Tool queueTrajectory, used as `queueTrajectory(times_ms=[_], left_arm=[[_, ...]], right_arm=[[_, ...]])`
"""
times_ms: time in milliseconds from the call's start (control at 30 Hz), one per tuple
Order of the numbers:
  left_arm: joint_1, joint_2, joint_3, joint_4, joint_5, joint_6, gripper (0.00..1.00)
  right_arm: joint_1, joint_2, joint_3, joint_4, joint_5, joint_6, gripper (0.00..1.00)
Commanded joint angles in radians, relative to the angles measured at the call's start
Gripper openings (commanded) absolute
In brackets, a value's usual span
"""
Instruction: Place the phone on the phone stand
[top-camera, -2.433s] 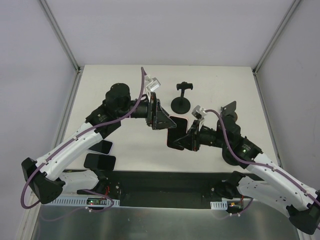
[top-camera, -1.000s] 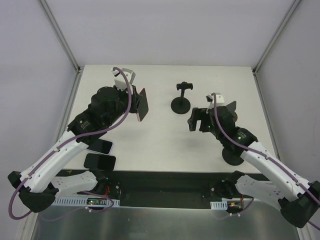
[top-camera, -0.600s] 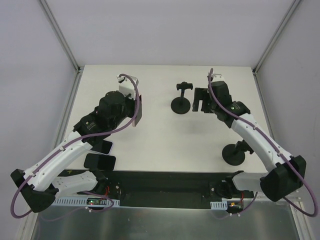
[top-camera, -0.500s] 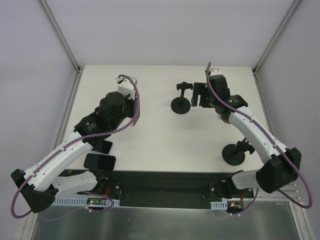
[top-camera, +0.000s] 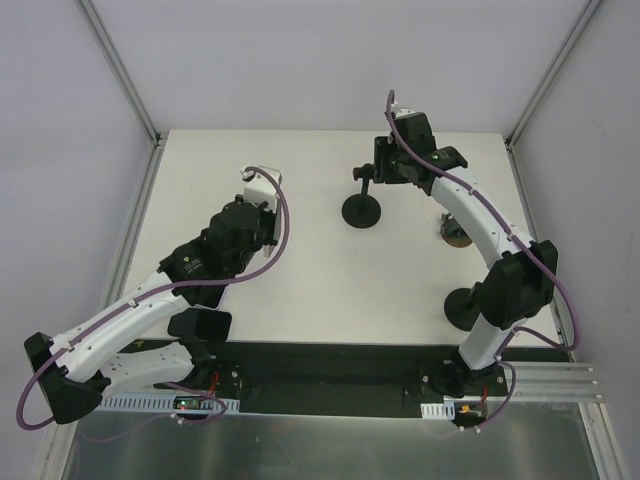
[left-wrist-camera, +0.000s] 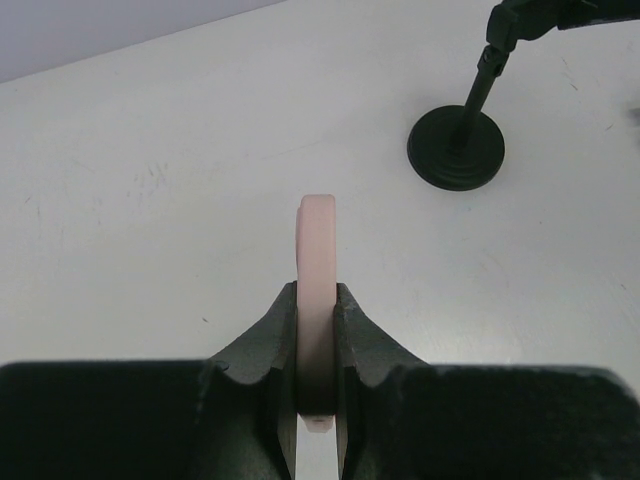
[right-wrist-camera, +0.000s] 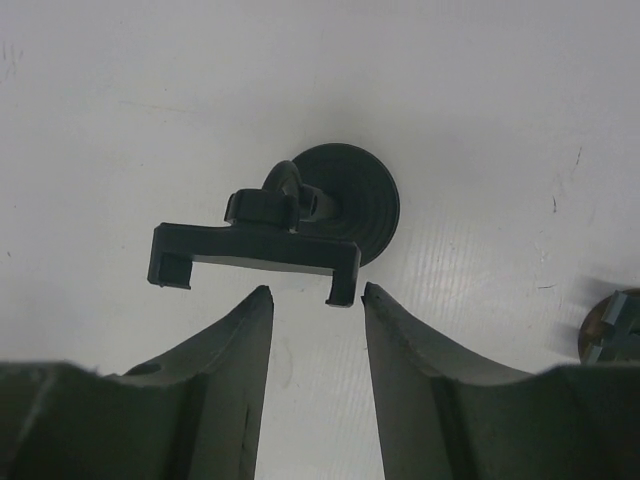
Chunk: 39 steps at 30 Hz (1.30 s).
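At phone stand (right-wrist-camera: 262, 243), right gripper (right-wrist-camera: 316, 292) hangs open; left gripper (left-wrist-camera: 317, 295) clamps phone (left-wrist-camera: 317, 230) edge-on. Risk: right fingers could bump the clamp and tip the stand.

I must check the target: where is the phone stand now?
In the top view the phone stand is on the far middle of the table, with the open right gripper just beside its top.

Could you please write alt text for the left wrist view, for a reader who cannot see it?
The left claw grips a pink phone edge-on, its thin edge facing the camera, over a white table. A black stand with a round base sits apart at the upper right.
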Motion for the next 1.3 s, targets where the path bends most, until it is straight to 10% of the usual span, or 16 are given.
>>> queueTrajectory(times_ms=[0,300,767,933,1267], left_arm=[[-0.040,-0.036,-0.014,0.137,-0.075,0.061,0.00],[-0.074,-0.039,-0.038,0.180,-0.109,0.112,0.00],[-0.080,-0.011,-0.045,0.198,-0.126,0.163,0.00],[-0.080,0.007,-0.045,0.198,-0.130,0.190,0.00],[-0.079,-0.019,-0.026,0.165,0.328,0.138,0.00]], right_arm=[[0.001,0.015,0.078,-0.081,0.024,-0.039,0.42],[0.000,0.031,0.086,-0.089,0.024,-0.084,0.23],[0.001,0.084,0.182,-0.103,-0.009,-0.156,0.22],[0.000,0.112,0.220,-0.127,-0.044,-0.165,0.01],[0.075,-0.012,0.143,-0.199,-0.200,-0.257,0.01]])
